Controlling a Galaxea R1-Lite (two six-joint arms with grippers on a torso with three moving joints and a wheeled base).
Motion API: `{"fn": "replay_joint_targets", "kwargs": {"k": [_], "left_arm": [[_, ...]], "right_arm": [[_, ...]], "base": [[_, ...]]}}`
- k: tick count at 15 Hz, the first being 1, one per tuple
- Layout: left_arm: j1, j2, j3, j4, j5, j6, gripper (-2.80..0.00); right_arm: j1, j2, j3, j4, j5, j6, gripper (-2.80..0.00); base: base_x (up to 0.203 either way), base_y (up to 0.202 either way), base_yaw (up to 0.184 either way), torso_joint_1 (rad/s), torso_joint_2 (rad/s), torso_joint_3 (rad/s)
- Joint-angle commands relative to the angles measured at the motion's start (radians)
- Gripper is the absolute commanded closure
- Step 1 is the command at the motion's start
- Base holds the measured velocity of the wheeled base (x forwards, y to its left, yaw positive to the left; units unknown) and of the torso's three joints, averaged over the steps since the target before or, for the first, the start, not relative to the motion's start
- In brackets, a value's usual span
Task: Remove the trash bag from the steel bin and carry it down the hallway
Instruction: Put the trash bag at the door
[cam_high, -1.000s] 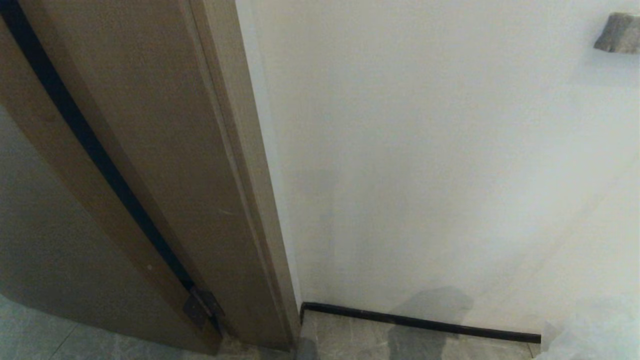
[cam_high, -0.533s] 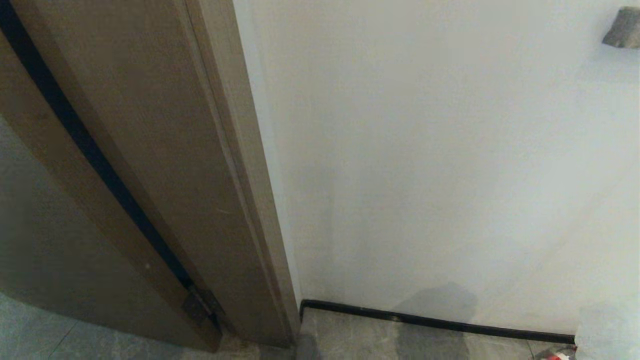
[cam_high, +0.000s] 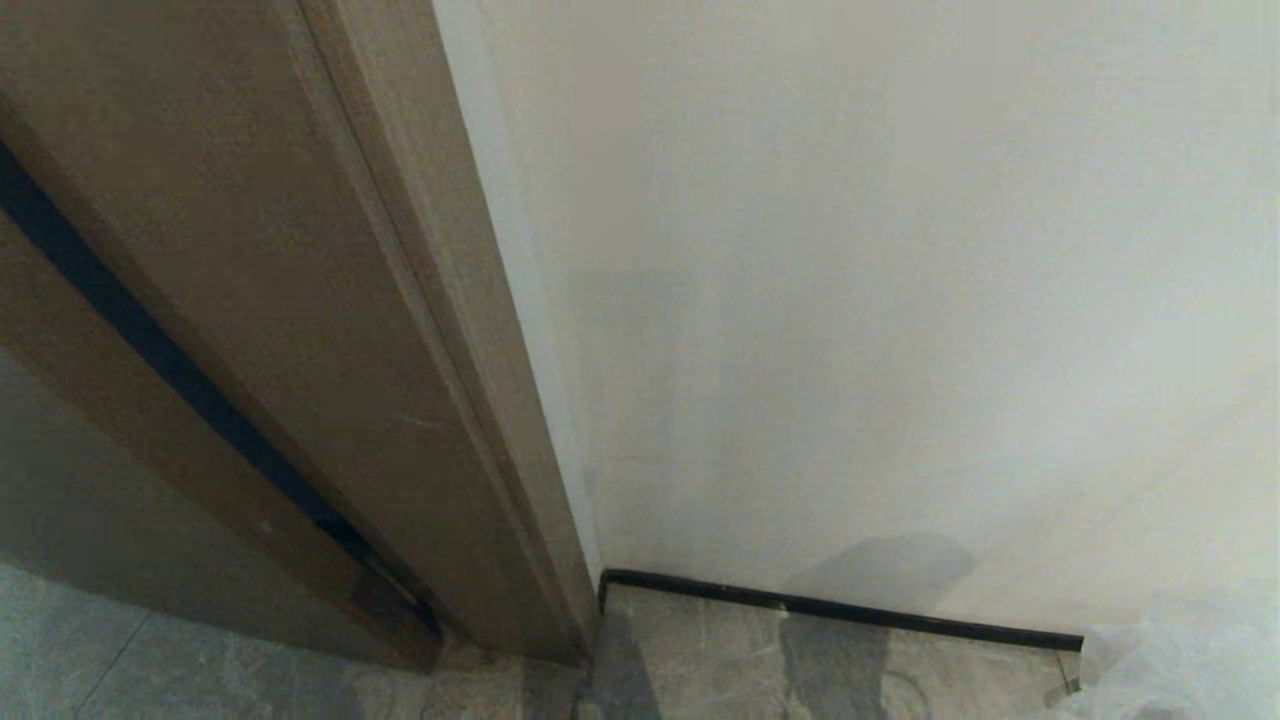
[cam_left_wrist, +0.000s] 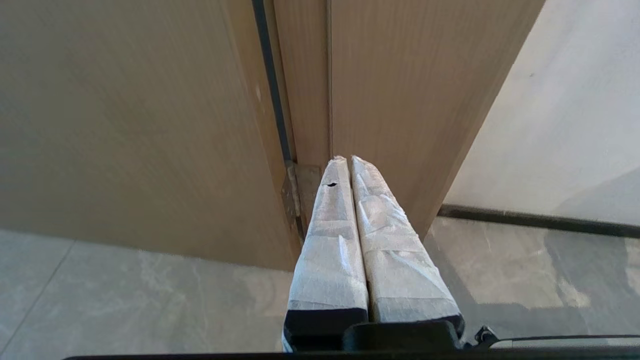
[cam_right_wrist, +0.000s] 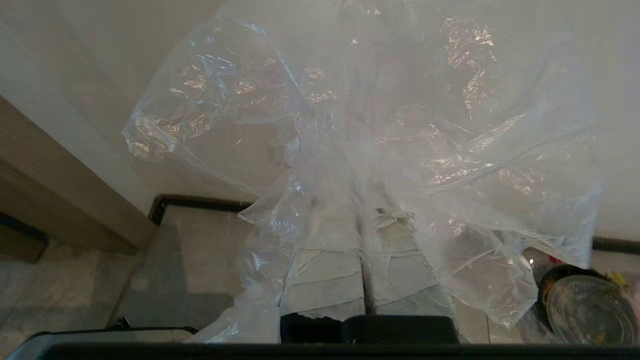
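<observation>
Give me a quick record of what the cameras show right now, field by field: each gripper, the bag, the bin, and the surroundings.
right gripper: shut on the trash bag, clear plastic billowing over its fingers
left gripper: shut, empty, pointing at the door hinge
steel bin: black rim, partly in right wrist view, rubbish inside
door: brown, left of head view
wall: white, black skirting at its foot
floor: grey marble-look tiles

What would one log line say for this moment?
right gripper: shut on trash bag | left gripper: shut, empty | facing: white wall, door frame
</observation>
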Motion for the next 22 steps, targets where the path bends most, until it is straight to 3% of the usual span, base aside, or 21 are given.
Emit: {"fn": "replay_joint_targets", "kwargs": {"k": [1, 16, 19, 22], "left_arm": [[0.0, 0.0, 0.0, 0.0, -0.001, 0.0, 0.0], [0.0, 0.0, 0.0, 0.0, -0.001, 0.0, 0.0], [0.0, 0.0, 0.0, 0.0, -0.001, 0.0, 0.0], [0.0, 0.0, 0.0, 0.0, -0.001, 0.0, 0.0]], "right_arm": [[0.0, 0.001, 0.0, 0.001, 0.002, 0.0, 0.0], [0.0, 0.001, 0.0, 0.0, 0.002, -0.006, 0.0], [0.0, 0.0, -0.018, -0.005, 0.007, -0.043, 0.0], [0.0, 0.109, -0.221, 0.113, 0.023, -0.059, 0.0]], "base": [[0.0, 0.0, 0.0, 0.002, 0.01, -0.195], [0.0, 0.0, 0.0, 0.002, 0.0, -0.18], [0.0, 0.0, 0.0, 0.001, 0.0, -0.012], [0.0, 0.0, 0.0, 0.0, 0.0, 0.0]]}}
